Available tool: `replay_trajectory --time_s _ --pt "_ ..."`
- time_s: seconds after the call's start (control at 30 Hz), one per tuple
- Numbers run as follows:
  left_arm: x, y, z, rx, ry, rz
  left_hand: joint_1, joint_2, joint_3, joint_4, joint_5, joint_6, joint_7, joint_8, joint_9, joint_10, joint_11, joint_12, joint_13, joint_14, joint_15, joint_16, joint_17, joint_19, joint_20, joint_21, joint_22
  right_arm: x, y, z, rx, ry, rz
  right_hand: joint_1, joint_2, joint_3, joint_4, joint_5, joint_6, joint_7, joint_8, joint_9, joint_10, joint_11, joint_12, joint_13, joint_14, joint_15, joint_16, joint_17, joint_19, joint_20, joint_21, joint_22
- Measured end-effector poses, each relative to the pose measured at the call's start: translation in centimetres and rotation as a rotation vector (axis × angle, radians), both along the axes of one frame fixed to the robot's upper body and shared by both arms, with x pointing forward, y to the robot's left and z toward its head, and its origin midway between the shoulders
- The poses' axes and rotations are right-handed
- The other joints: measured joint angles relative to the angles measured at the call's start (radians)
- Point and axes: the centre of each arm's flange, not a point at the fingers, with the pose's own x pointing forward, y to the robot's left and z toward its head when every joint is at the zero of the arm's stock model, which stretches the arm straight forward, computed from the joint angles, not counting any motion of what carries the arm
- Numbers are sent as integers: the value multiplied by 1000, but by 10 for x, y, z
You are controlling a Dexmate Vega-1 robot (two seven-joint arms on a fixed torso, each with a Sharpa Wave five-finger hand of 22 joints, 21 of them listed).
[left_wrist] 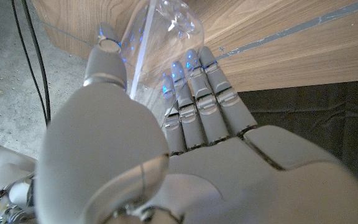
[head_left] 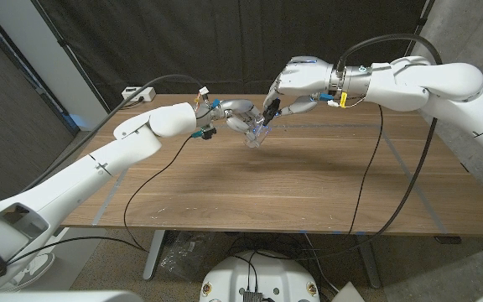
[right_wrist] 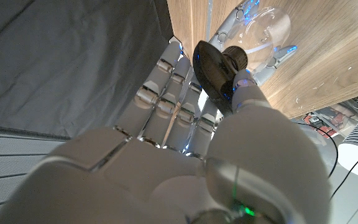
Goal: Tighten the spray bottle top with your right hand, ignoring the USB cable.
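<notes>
Toward the table's far middle we have the clear bottle (head_left: pixel 256 132) wrapped in our left hand (head_left: pixel 235 116), while our right hand (head_left: pixel 296 84) pinches its black spray top (right_wrist: pixel 216 67), so tightening looks underway, though we cannot tell how snug it sits.

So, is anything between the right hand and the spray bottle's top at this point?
Nothing visible is. The right hand is already at the black spray top, its thumb and fingers around it. The left hand holds the clear bottle from the other side. I can't make out a USB cable near them.
</notes>
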Motion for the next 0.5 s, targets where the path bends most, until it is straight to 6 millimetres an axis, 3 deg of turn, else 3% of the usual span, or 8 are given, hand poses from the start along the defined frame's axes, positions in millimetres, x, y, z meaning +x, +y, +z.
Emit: replay_trajectory --time_s 0.5 --pt "-3 -2 -2 4 -22 15 0 0 0 0 0 1 1 3 0 0 0 0 -2 0 0 0 0 0 0 0 0 3 5 -2 73 117 -95 0 0 8 -8 -1 12 10 -6 0 23 5 -7 3 0 0 0 -5 -40 19 -15 0"
